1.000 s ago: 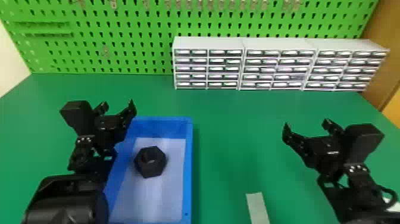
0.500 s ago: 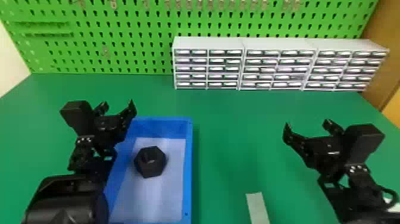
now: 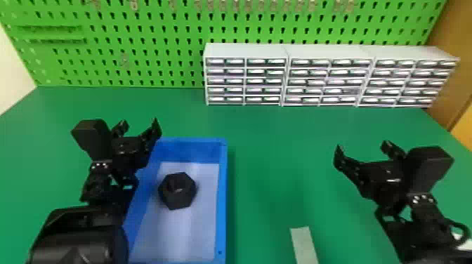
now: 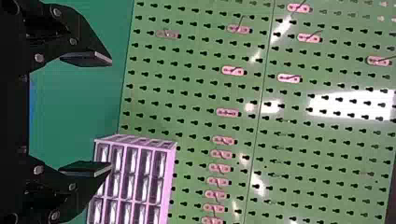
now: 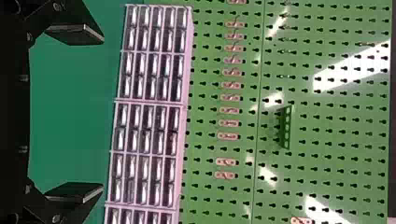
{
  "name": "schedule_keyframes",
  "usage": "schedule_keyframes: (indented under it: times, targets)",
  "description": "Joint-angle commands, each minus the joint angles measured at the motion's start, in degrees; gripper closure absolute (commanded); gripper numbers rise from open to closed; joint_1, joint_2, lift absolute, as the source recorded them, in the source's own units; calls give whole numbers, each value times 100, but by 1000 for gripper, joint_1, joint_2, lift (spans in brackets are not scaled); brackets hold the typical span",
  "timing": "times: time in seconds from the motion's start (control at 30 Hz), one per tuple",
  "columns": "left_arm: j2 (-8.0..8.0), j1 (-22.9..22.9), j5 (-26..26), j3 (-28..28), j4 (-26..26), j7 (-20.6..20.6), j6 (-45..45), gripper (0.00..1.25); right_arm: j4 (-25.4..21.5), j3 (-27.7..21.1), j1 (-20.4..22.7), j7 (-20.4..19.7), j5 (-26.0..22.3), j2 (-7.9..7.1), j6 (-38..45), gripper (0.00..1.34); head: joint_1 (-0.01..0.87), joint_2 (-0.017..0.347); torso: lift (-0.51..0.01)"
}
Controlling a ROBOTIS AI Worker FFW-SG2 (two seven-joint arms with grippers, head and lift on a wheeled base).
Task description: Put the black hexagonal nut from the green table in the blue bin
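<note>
One black hexagonal nut (image 3: 177,191) in blue bin (image 3: 222,210)

Rests on pale bin floor, nearer left wall than right. Left claw (image 3: 140,126): spread, at far left corner of the bin. Right claw (image 3: 363,149): spread, over green surface (image 3: 267,168), well apart from the bin. To rear: white drawer units (image 3: 246,51) before green pegboard (image 3: 151,33).

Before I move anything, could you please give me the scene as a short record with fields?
nut: black hexagonal nut, lying inside the blue bin on its pale floor
bin: blue bin, on the green table
left gripper, open, beside the bin's left side
right gripper, open, over the table's right part
background: white drawer cabinets before a green pegboard
task state: nut already in bin
</note>
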Motion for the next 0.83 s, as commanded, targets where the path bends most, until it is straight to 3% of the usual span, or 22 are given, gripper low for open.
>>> schedule_keyframes:
  times: [0.0, 0.8]
  targets:
    - [-15, -13, 5, 0, 0, 0, 2, 458, 0, -8, -9, 0, -1, 8, 10, 183, 686, 51, -97]
    - [-15, -13, 5, -9, 0, 0, -7, 458, 0, -34, -9, 0, -1, 0, 19, 185, 686, 51, -97]
